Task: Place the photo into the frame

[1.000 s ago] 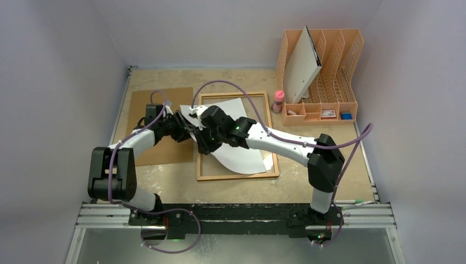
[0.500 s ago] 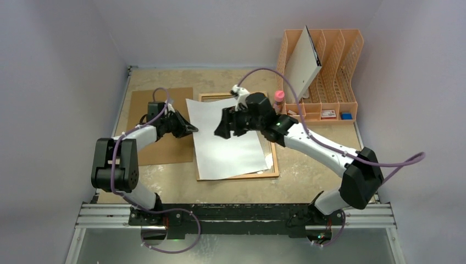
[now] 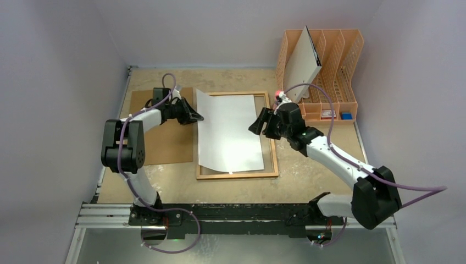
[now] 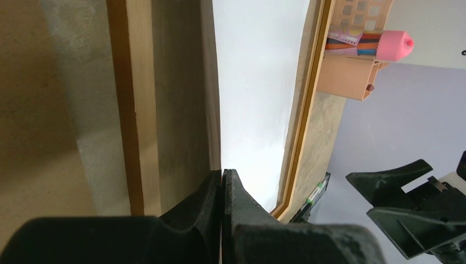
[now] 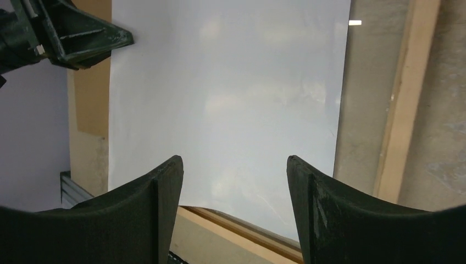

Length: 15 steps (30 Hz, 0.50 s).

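The photo (image 3: 228, 132) lies white back up over the frame (image 3: 236, 175); its printed side is hidden. The sheet covers most of the pane, and its left edge hangs over the frame's left rail. My left gripper (image 3: 196, 117) is shut on the photo's left edge near the far corner; in the left wrist view the jaws (image 4: 222, 175) pinch the white sheet (image 4: 258, 82). My right gripper (image 3: 258, 125) is open and empty just above the photo's right edge. In the right wrist view its fingers (image 5: 235, 176) straddle the white sheet (image 5: 231, 82) beside the frame's rail (image 5: 409, 93).
A plain brown backing board (image 3: 159, 129) lies left of the frame, under my left arm. An orange file organizer (image 3: 329, 77) holding a white folder (image 3: 302, 66) stands at the back right. A pink-capped bottle (image 4: 393, 45) stands next to it.
My right gripper let go of the photo and drew back to the right. The photo uncurled and now lies over the frame with its left edge held up. My left gripper moved farther back, still holding the edge.
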Tool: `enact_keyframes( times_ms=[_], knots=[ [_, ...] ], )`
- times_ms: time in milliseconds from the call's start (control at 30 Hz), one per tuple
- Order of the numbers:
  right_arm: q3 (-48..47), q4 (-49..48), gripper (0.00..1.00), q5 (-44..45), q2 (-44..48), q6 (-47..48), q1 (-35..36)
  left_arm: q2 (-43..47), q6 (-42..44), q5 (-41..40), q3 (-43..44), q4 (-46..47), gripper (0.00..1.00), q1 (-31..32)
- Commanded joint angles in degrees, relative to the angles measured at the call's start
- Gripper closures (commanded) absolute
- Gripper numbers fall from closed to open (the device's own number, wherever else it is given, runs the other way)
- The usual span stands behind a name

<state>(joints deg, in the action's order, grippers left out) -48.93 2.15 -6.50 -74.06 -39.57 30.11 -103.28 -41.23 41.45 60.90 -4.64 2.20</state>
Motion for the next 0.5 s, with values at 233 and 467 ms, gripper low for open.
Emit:
enact_keyframes(
  times_ms=[233, 467],
  knots=[
    [7.6, -0.7, 0.28, 8.4, 6.1, -7.8, -5.6, -1.8, 3.9, 2.1, 7.2, -2.7, 1.00, 3.3],
    [9.1, -0.9, 0.28, 8.8, 6.9, -8.9, -7.4, -4.0, -0.6, 0.1, 7.1, -0.2, 1.00, 3.9]
  ],
)
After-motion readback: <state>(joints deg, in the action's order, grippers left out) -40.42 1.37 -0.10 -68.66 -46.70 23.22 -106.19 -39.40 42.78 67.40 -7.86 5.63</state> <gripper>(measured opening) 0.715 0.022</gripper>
